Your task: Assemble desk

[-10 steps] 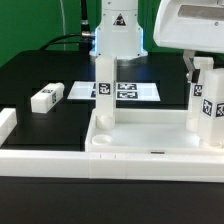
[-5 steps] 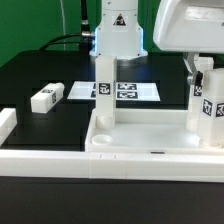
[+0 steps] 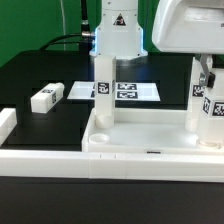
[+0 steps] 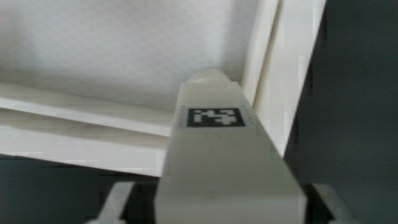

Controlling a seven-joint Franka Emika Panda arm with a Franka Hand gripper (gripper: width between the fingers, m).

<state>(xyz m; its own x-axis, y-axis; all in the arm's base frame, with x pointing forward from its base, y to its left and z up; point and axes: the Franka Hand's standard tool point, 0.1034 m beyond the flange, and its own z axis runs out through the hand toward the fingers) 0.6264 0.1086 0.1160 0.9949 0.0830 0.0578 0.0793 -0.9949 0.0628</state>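
The white desk panel lies at the front with its raised rim up. One tagged white leg stands upright in its back socket on the exterior view's left. My gripper is shut on a second leg and holds it upright at the panel's corner on the exterior view's right. In the wrist view the held leg runs down from my gripper to the panel; its lower end is in view. A third leg lies loose on the black table.
The marker board lies flat behind the panel, in front of the robot base. A low white border bar runs at the exterior view's left edge.
My gripper has turned a little with the held leg; its dark finger now shows further toward the exterior view's right. The panel and the leg standing at its left have shifted slightly to the exterior view's left.
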